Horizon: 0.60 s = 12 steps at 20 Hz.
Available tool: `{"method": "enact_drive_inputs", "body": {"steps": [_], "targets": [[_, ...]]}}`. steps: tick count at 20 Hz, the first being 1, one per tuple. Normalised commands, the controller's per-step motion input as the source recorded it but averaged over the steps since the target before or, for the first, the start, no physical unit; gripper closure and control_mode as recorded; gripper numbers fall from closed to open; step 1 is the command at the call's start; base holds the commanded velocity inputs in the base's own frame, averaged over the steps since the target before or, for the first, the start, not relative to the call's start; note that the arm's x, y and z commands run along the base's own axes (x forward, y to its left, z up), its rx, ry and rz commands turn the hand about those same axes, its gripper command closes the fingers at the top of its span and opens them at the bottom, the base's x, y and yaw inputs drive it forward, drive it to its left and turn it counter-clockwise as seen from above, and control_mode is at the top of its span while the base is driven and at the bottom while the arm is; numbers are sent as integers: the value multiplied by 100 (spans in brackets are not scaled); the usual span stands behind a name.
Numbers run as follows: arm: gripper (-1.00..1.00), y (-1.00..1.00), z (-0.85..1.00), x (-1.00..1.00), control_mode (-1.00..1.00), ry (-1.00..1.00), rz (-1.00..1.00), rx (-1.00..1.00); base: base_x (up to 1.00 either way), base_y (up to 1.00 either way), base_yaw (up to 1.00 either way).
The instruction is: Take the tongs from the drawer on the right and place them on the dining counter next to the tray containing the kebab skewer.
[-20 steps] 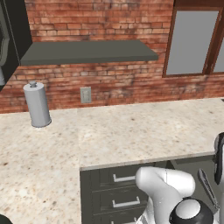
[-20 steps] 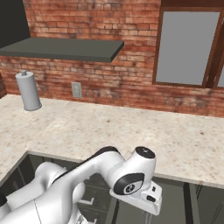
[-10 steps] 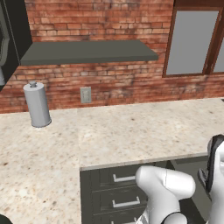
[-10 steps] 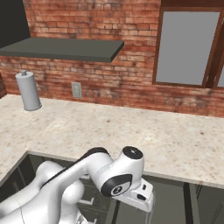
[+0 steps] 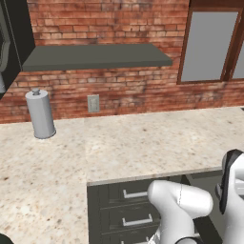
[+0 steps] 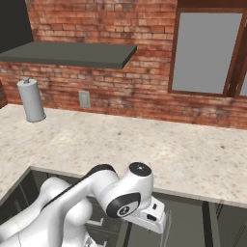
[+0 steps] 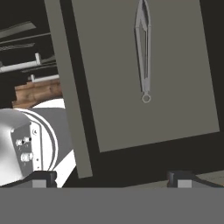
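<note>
Red brick wall backs a beige speckled counter (image 5: pixel 119 143) in the left base view, where a grey canister (image 5: pixel 40 114) stands near the wall and a wall socket (image 5: pixel 93 103) sits beside it; dark cabinet drawers (image 5: pixel 128 209) lie below the counter edge.

From the right base view, the end effector (image 6: pixel 166 231) hangs below the counter rim, over the open drawer (image 6: pixel 193 226).

Looking through the hand view, the tongs (image 7: pixel 143 48) lie flat on the drawer floor, ring end nearest the camera. The two finger tips (image 7: pixel 43 178) stand wide apart, holding nothing.
</note>
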Motion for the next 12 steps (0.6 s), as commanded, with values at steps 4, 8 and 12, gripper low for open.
{"method": "enact_drive_inputs", "body": {"steps": [4, 8, 12], "targets": [[-100, 0, -1, 0, -100, 0, 0, 0, 0, 0, 0], [-100, 0, 0, 3, -100, 0, 0, 0, 0, 0, 0], [-100, -2, -2, 8, -100, -2, 0, 0, 0, 0, 0]]}}
